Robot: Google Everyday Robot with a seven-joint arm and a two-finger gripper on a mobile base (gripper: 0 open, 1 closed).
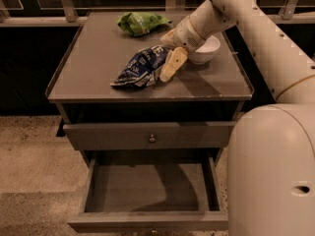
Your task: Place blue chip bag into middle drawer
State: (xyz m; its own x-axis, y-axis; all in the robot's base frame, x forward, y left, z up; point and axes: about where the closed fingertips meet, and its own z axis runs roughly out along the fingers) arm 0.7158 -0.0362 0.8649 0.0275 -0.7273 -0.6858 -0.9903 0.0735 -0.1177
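Observation:
The blue chip bag (139, 68) lies flat on the cabinet top (98, 77), near its middle. My gripper (166, 73) hangs from the arm that reaches in from the upper right, and it is right at the bag's right end. One cream finger (170, 65) points down and left beside the bag. The middle drawer (147, 219) is pulled out below, with a bare grey floor.
A green foil snack bag (140, 22) lies at the back of the top. A white bowl (205, 50) sits at the right, partly behind my arm. A shut grey drawer front with a round knob (152, 138) is above the open drawer. My robot body (270, 171) fills the lower right.

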